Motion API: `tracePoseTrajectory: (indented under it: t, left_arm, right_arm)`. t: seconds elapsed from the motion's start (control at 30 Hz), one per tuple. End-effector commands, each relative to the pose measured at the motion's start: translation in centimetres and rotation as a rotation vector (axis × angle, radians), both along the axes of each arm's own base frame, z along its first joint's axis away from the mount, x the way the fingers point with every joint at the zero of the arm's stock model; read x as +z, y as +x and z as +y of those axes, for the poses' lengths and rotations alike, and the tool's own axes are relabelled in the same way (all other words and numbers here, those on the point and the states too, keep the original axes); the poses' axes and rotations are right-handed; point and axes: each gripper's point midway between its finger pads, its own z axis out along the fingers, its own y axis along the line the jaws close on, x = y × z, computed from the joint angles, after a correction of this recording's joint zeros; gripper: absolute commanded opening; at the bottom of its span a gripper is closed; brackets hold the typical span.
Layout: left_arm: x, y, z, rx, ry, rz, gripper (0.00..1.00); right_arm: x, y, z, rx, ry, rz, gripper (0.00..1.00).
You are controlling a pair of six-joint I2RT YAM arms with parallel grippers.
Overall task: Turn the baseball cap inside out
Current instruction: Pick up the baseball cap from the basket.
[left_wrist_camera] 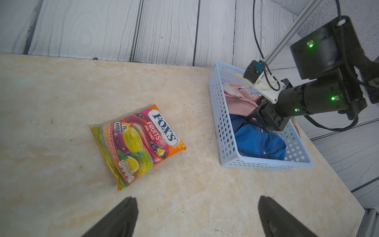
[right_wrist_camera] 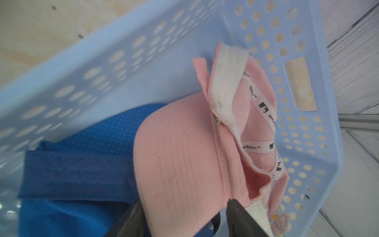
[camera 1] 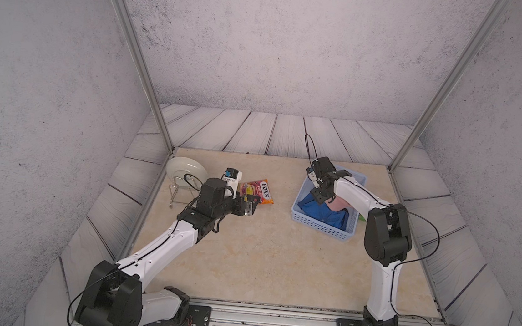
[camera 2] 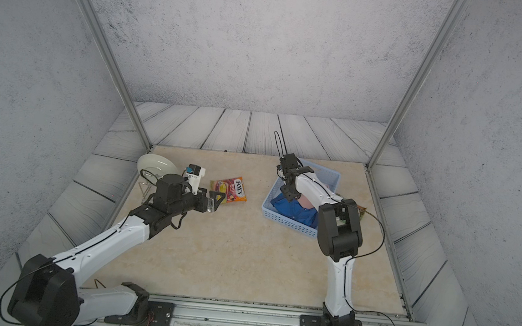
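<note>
A pink baseball cap (right_wrist_camera: 180, 164) lies in a light-blue perforated basket (right_wrist_camera: 102, 61) at the back right, partly over a blue cap (right_wrist_camera: 82, 164). Its white-lined inside with printed tape faces up beside the brim. My right gripper (right_wrist_camera: 184, 203) reaches down into the basket, open, its fingers on either side of the pink brim, one under it and one over it near the seam. In both top views the right gripper (camera 1: 323, 199) (camera 2: 289, 194) covers part of the pink cap (camera 1: 342, 204). My left gripper (left_wrist_camera: 198, 198) hovers open and empty over bare table, left of the basket (left_wrist_camera: 221, 123).
A Fox's candy bag (camera 1: 258, 191) (left_wrist_camera: 139, 143) lies just beyond the left gripper (camera 1: 253, 206). A white plate (camera 1: 183, 171) stands in a wire rack at the back left. Metal frame posts rise at the table's back corners.
</note>
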Motion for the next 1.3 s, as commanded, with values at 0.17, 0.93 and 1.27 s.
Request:
tracePoseTrajectory:
  t: [0.17,0.93,1.27]
  left_arm:
    - [1.1,0.1,0.1,0.017,-0.004,-0.020,0.98]
    - [1.3,-0.3,0.1,0.023,-0.021,-0.010,0.98]
    - [6.8,1.2,0.2,0.109,-0.171,-0.052,0.98]
  right_arm:
    - [0.8,2.4,-1.4,-0.012,-0.167,-0.124,0.53]
    - [0.0,4.6,-3.9,-0.057,-0.339,-0.190,0.02]
    - [13.3,2.2,-5.3,-0.120,-0.267,-0.442,0.00]
